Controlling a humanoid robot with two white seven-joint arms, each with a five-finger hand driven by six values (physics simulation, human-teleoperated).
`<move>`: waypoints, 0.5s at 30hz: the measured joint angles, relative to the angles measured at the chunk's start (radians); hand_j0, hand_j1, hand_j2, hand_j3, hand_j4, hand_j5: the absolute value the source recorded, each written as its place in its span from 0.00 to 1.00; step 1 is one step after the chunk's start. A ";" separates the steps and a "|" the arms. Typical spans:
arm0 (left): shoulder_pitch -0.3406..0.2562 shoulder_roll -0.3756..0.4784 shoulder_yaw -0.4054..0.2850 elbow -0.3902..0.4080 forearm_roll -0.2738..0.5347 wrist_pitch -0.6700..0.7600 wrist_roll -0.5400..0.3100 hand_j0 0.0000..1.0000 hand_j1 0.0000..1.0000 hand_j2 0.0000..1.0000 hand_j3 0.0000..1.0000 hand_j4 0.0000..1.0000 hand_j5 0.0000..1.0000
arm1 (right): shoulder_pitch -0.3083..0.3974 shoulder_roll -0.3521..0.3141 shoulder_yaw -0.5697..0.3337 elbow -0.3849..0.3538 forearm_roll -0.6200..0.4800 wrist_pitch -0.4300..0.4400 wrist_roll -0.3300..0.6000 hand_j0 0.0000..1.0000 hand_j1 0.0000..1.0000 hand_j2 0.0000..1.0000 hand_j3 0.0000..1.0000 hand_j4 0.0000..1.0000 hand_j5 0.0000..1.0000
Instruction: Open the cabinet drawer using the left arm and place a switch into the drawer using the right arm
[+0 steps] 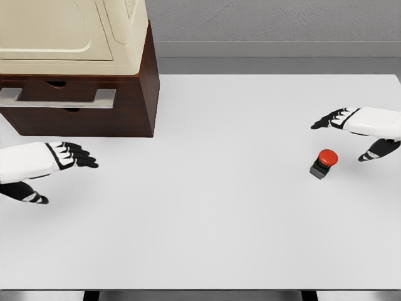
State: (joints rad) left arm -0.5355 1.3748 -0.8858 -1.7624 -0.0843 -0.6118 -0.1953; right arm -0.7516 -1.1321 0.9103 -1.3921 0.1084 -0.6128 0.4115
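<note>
Clearly lay nearer the right hand [360, 128] than anything else: the switch [324, 163], a red button on a dark square base, upright on the white tabletop [207, 213], just below and slightly toward the cabinet from that hand's fingers [327, 120]. Hovered over it without touching, thumb low on the far side of the switch from the cabinet, fingers spread apart and holding nothing. Squat and roughly as wide as tall, so no long axis to line up with; probably called for a short drop and a pinch across the base.

Stood far from the switch, at the other end of the tabletop, the dark brown cabinet [88, 103] with a cream appliance [75, 31] on top. Showed a pale strip, seemingly the handle [59, 97] of the drawer [75, 94], across its front; drawer apparently shut or barely out, hard to tell. Waited below the cabinet front the left hand [47, 164], fingers [78, 155] loosely apart, empty, pointing toward the switch side rather than up at the handle. Needed, by this reading, a reach up and toward the handle first.

Left wide bare tabletop between cabinet and switch, nothing in the carrying path. Sat well in from the tabletop's edges, the switch, with room on every side.
</note>
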 measured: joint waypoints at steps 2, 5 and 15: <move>-0.011 -0.008 0.015 -0.001 0.014 0.000 -0.008 1.00 1.00 1.00 1.00 1.00 1.00 | 0.003 0.000 0.001 0.000 0.000 0.000 -0.001 1.00 1.00 1.00 1.00 1.00 1.00; -0.030 -0.027 0.027 -0.001 0.032 0.000 -0.015 1.00 1.00 1.00 1.00 1.00 1.00 | 0.008 0.002 0.007 -0.001 -0.002 0.000 -0.022 1.00 1.00 1.00 1.00 1.00 1.00; -0.098 -0.088 0.029 0.017 0.168 0.000 -0.200 1.00 1.00 1.00 1.00 1.00 1.00 | 0.017 -0.002 0.074 0.002 -0.007 0.000 -0.129 1.00 1.00 1.00 1.00 1.00 1.00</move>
State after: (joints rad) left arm -0.6332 1.2871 -0.8570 -1.7456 0.0840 -0.6123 -0.3954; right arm -0.7348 -1.1345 0.9845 -1.3902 0.1014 -0.6123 0.2824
